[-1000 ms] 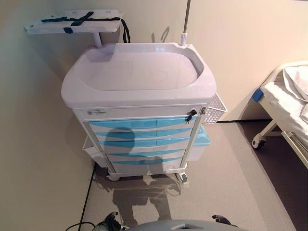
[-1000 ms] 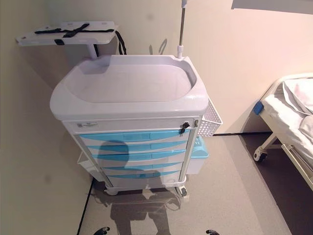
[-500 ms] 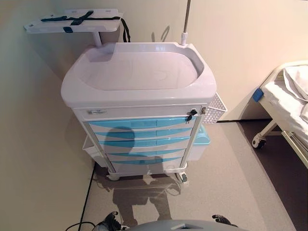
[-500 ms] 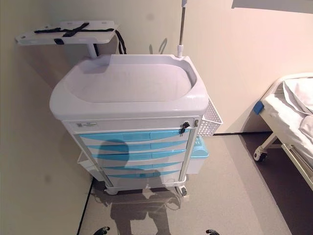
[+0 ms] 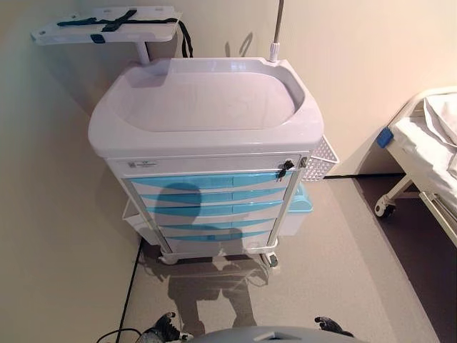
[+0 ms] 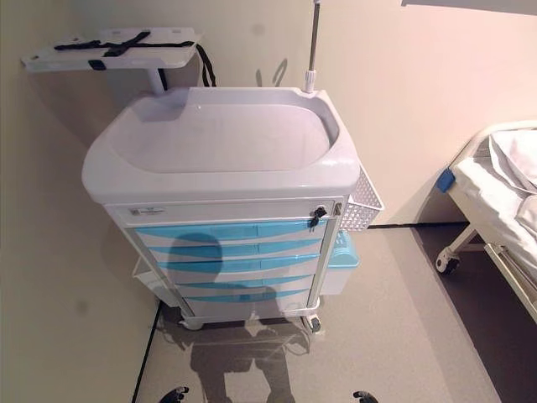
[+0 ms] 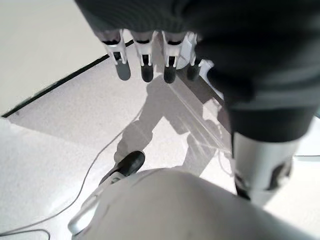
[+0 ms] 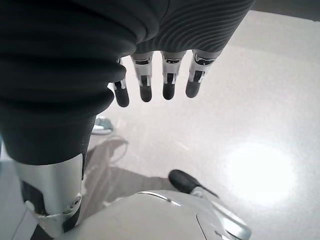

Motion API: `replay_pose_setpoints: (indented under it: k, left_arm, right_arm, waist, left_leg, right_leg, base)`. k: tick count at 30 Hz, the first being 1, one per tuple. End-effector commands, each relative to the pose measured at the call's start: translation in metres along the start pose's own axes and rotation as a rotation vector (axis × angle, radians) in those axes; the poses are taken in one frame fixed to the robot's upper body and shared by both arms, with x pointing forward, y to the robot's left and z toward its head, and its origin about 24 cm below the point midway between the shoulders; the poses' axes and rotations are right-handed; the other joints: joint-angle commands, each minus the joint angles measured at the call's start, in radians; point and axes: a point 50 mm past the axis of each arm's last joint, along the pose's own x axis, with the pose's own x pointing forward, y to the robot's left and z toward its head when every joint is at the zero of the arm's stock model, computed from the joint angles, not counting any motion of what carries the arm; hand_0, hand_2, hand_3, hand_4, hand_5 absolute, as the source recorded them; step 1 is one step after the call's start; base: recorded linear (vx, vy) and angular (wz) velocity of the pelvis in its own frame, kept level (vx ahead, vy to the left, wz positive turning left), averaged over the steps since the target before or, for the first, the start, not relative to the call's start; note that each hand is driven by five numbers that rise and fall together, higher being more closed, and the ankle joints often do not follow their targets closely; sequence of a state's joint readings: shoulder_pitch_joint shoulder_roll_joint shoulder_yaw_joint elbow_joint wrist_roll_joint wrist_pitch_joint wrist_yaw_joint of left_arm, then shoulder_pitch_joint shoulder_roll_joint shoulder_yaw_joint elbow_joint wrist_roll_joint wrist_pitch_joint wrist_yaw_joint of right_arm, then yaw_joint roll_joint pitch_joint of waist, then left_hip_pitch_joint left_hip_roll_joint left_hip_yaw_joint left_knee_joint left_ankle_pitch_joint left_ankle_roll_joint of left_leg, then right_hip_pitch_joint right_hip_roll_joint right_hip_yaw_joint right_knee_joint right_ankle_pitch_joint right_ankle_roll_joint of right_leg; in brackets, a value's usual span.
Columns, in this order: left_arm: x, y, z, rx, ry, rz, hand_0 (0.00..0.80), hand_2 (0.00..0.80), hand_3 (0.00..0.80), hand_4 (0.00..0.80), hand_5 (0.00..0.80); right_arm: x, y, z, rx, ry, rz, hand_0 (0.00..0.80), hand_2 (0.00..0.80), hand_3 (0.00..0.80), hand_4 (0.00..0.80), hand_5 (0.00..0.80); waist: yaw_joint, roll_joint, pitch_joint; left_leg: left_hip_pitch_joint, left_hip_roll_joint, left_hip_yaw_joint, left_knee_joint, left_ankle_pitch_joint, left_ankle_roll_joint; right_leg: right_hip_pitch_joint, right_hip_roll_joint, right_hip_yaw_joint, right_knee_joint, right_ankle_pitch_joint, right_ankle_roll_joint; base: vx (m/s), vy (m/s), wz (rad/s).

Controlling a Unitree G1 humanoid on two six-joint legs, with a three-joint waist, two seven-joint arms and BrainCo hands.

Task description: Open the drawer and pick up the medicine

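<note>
A white medical cart [image 5: 206, 140] stands against the wall in front of me. Its front has several blue drawers [image 5: 214, 183] stacked one under another, all closed, with a small key lock [image 5: 285, 168] at the upper right of the stack. The cart's top tray is bare. No medicine shows in any view. My left hand [image 7: 165, 45] shows in the left wrist view and at the bottom edge of both eye views, hanging above the floor with straight fingers [image 7: 146, 67], holding nothing. My right hand [image 8: 150, 55] shows in the right wrist view and at the bottom edge of the left eye view, likewise open and empty, with its fingers [image 8: 168, 85] straight.
A side shelf with black straps [image 5: 107, 25] sticks out at the cart's back left, and a thin pole [image 5: 275, 32] rises at its back right. A white mesh basket [image 5: 322, 158] and a blue bin [image 5: 300, 206] hang on its right side. A bed [image 5: 428, 143] stands at the right.
The whole picture has shifted slightly, so the camera has moved; the cart looks a little nearer. The drawers stay closed and nothing else has changed.
</note>
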State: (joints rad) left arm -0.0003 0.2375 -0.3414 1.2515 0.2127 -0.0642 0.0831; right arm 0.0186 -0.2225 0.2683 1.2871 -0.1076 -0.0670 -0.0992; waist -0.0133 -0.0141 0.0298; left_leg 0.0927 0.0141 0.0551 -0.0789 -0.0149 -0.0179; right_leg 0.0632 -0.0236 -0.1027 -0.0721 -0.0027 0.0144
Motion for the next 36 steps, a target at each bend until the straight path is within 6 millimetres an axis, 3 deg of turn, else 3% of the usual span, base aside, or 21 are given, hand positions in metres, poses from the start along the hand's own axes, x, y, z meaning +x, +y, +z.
replay_pose_setpoints:
  k: [1, 7, 15, 16, 18, 20, 24, 29, 36]
  left_arm:
    - [0.004, 0.005, 0.031, -0.114, -0.098, 0.020, 0.000, 0.000, 0.000, 0.000, 0.000]
    - [0.005, 0.026, 0.061, -0.231, -0.210, 0.080, 0.000, 0.000, 0.000, 0.000, 0.000]
    - [-0.013, 0.063, 0.132, -0.533, -0.556, 0.137, 0.000, 0.000, 0.000, 0.000, 0.000]
    - [-0.013, 0.063, 0.132, -0.533, -0.556, 0.137, 0.000, 0.000, 0.000, 0.000, 0.000]
    - [-0.026, 0.078, 0.155, -0.648, -0.695, 0.134, 0.000, 0.000, 0.000, 0.000, 0.000]
    - [-0.030, 0.081, 0.163, -0.669, -0.735, 0.134, 0.000, 0.000, 0.000, 0.000, 0.000]
    - [-0.056, 0.097, 0.202, -0.770, -0.934, 0.112, 0.000, 0.000, 0.000, 0.000, 0.000]
    - [-0.074, 0.107, 0.222, -0.756, -1.043, 0.130, 0.000, 0.000, 0.000, 0.000, 0.000]
    - [-0.093, 0.117, 0.252, -1.077, -1.173, 0.030, 0.000, 0.000, 0.000, 0.000, 0.000]
  right_arm:
    - [0.003, -0.016, 0.016, -0.060, -0.055, -0.044, 0.000, 0.000, 0.000, 0.000, 0.000]
    - [0.005, -0.030, 0.038, -0.076, -0.121, -0.092, 0.000, 0.000, 0.000, 0.000, 0.000]
    - [0.004, -0.056, 0.076, -0.058, -0.257, -0.183, 0.000, 0.000, 0.000, 0.000, 0.000]
    - [0.004, -0.056, 0.076, -0.058, -0.257, -0.183, 0.000, 0.000, 0.000, 0.000, 0.000]
    - [0.002, -0.064, 0.084, -0.059, -0.287, -0.209, 0.000, 0.000, 0.000, 0.000, 0.000]
    - [0.002, -0.064, 0.085, -0.057, -0.290, -0.211, 0.000, 0.000, 0.000, 0.000, 0.000]
    - [0.000, -0.076, 0.093, -0.039, -0.320, -0.260, 0.000, 0.000, 0.000, 0.000, 0.000]
    - [-0.001, -0.081, 0.096, -0.050, -0.335, -0.274, 0.000, 0.000, 0.000, 0.000, 0.000]
    - [-0.007, -0.089, 0.120, -0.004, -0.426, -0.325, 0.000, 0.000, 0.000, 0.000, 0.000]
  waist:
    - [-0.018, -0.019, 0.036]
    - [-0.015, -0.011, 0.094]
    - [-0.019, 0.013, 0.186]
    - [-0.019, 0.013, 0.185]
    - [-0.018, 0.015, 0.204]
    - [-0.018, 0.017, 0.208]
    - [-0.023, 0.022, 0.233]
    - [-0.024, 0.023, 0.238]
    - [-0.030, 0.006, 0.222]
  left_leg:
    - [-0.090, -0.035, 0.039, -0.008, 0.044, 0.015]
    - [-0.181, -0.042, 0.030, -0.007, 0.078, 0.020]
    - [-0.362, -0.056, 0.044, 0.090, 0.077, 0.035]
    - [-0.365, -0.056, 0.044, 0.092, 0.076, 0.035]
    - [-0.433, -0.058, 0.043, 0.135, 0.071, 0.040]
    - [-0.455, -0.059, 0.041, 0.148, 0.070, 0.042]
    - [-0.561, -0.067, 0.026, 0.220, 0.060, 0.046]
    - [-0.621, -0.071, 0.020, 0.249, 0.057, 0.048]
    - [-0.721, -0.063, 0.009, 0.276, 0.063, 0.043]
  right_leg:
    - [-0.097, -0.015, -0.008, 0.062, 0.050, 0.059]
    - [-0.196, -0.022, -0.014, 0.082, 0.072, 0.059]
    - [-0.384, -0.038, 0.020, 0.173, 0.079, 0.049]
    - [-0.386, -0.038, 0.020, 0.173, 0.079, 0.049]
    - [-0.450, -0.039, 0.021, 0.204, 0.077, 0.046]
    - [-0.472, -0.042, 0.016, 0.217, 0.074, 0.045]
    - [-0.571, -0.056, 0.006, 0.288, 0.060, 0.039]
    - [-0.630, -0.061, 0.005, 0.320, 0.056, 0.036]
    - [-0.730, -0.060, -0.003, 0.354, 0.051, 0.028]
  base:
    - [-0.187, 0.029, 0.04]
    - [-0.107, 0.018, 0.06]
    - [-0.086, 0.055, -0.04]
    - [-0.073, 0.027, -0.11]
    - [-0.068, 0.019, -0.10]
    - [-0.049, 0.006, -0.07]
    - [-0.088, 0.003, 0.07]
    - [-0.064, 0.001, 0.16]
    - [-0.041, -0.030, 0.06]
